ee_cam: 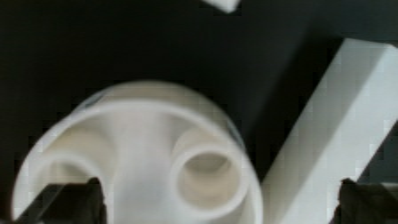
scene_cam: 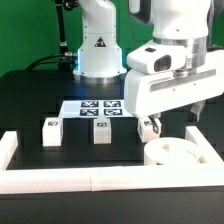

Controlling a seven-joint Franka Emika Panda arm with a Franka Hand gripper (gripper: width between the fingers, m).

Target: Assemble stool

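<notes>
The round white seat disc lies at the front of the black table, at the exterior view's right, close to the rails. In the wrist view the seat fills the middle, with a round hole in it. My gripper hangs just above the seat. Its dark fingertips stand wide apart, one over the seat's left part and the other over the right rail, open and empty. Two white tagged legs stand to the exterior view's left. A third leg stands beside the seat, partly hidden by my hand.
The marker board lies behind the legs. White border rails run along the front, left and right; one rail lies right beside the seat. The robot base stands at the back.
</notes>
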